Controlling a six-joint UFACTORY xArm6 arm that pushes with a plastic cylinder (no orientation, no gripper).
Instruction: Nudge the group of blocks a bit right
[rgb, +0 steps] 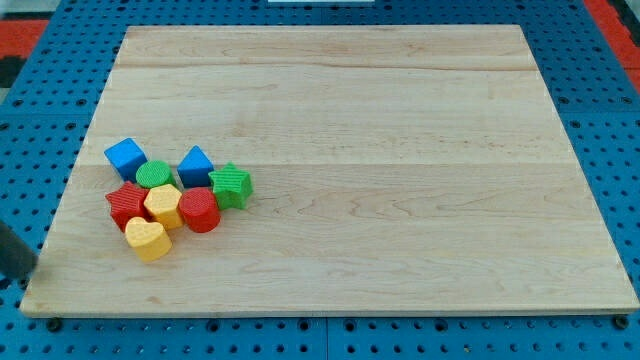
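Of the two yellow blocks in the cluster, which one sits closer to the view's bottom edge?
The yellow heart-shaped block, at the cluster's lower edge. The other yellow block lies just above it, wedged between the two red blocks.

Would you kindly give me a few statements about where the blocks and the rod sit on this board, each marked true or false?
1. All the blocks sit clustered near the wooden board's left edge in the view. True.
2. My tip is touching the green star block. False: it sits at the view's far left, apart from the cluster.
3. The yellow heart block is the cluster's block nearest the view's bottom. True.
4. There is only one blue block. False: there are two, a blue block and a second blue block.
5. The red cylinder block lies at the view's right of the yellow hexagonal block. True.
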